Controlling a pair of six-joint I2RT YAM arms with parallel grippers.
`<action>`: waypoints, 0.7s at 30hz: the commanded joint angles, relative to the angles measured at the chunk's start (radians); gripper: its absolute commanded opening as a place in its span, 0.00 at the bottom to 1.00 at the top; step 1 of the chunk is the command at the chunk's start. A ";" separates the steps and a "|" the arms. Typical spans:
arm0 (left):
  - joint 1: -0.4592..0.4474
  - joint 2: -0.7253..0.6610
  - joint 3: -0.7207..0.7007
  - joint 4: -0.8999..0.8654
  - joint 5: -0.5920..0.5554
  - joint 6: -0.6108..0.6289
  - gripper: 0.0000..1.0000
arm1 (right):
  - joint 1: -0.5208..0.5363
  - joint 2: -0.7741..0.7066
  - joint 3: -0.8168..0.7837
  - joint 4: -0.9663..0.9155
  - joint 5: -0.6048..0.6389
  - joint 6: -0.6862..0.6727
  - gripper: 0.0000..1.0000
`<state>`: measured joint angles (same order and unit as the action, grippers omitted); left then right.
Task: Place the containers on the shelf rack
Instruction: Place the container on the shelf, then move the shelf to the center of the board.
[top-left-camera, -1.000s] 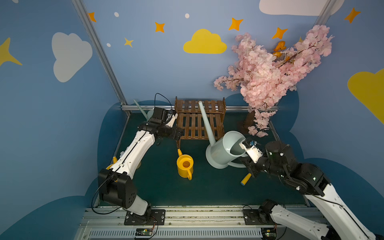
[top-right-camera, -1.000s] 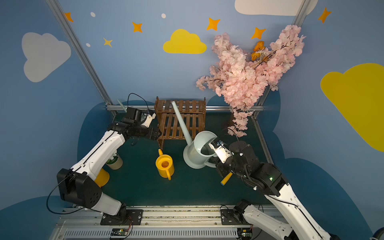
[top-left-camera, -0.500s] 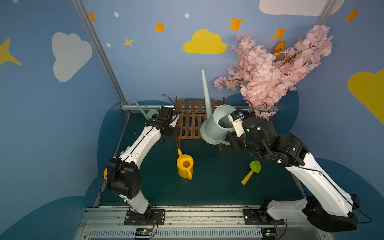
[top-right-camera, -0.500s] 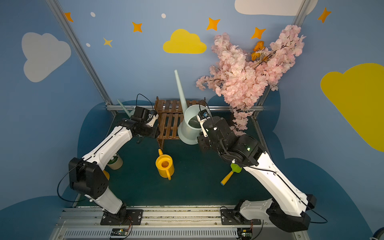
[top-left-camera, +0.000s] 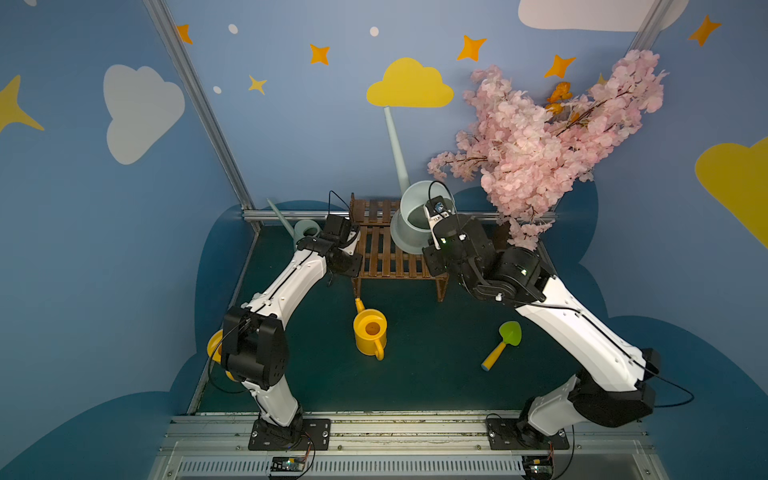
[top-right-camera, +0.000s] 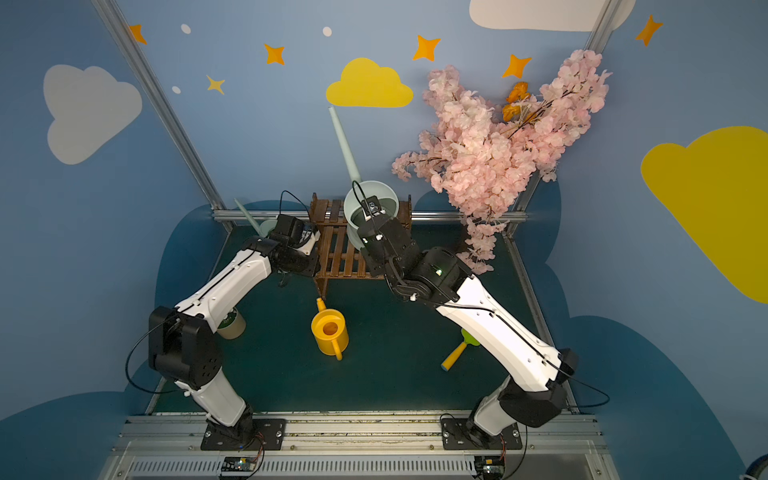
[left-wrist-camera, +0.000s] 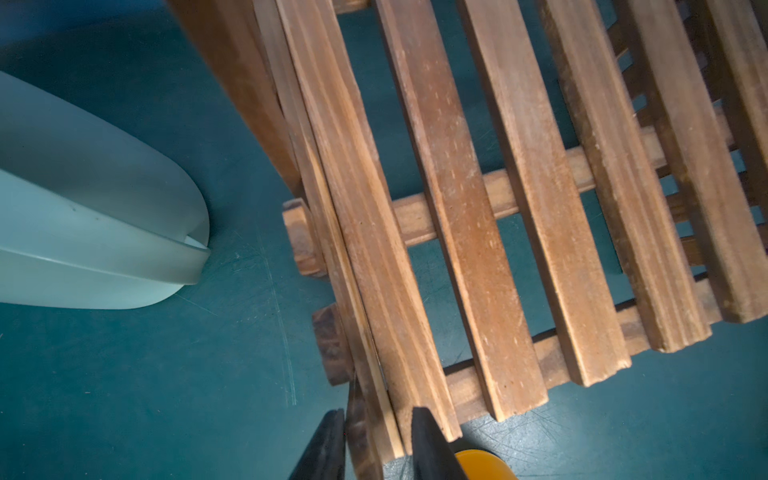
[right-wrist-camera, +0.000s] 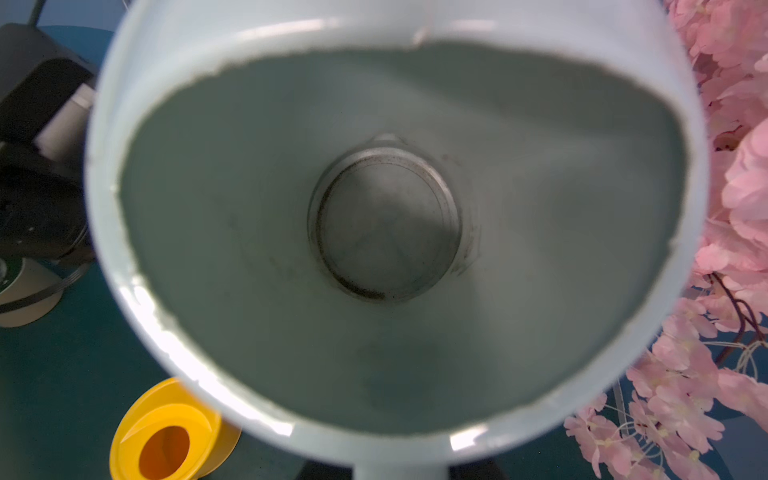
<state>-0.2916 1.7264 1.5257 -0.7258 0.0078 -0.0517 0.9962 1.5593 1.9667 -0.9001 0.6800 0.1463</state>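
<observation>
Holding one pale green watering can (top-left-camera: 405, 241) over the shelf rack (top-left-camera: 384, 257)

My right gripper (right-wrist-camera: 399, 471) is clamped on that can's handle. The can hangs tilted over the rack's right side, and I cannot tell if its base touches the slats. My left gripper (left-wrist-camera: 378, 444) is narrow, pinching the rack's left edge slat. I count two tall pale green cans; the second pale green can (top-left-camera: 306, 229) stands on the floor just left of the rack. One yellow watering can (top-left-camera: 370, 332) sits in front, one toy shovel (top-left-camera: 505, 338) to its right, and one pink blossom tree (top-left-camera: 540, 137) behind.
</observation>
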 joint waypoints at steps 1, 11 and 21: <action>-0.006 0.020 0.021 -0.014 0.009 -0.006 0.26 | -0.001 0.018 0.079 0.106 0.131 -0.032 0.00; -0.027 0.013 -0.011 -0.014 0.035 -0.014 0.16 | -0.077 0.111 0.163 0.145 0.177 0.060 0.00; -0.054 -0.023 -0.054 -0.015 0.102 -0.049 0.15 | -0.160 0.219 0.346 0.039 0.103 0.185 0.00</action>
<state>-0.3103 1.7210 1.5036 -0.7059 -0.0265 -0.1070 0.8440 1.7725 2.2448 -0.8619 0.7849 0.2707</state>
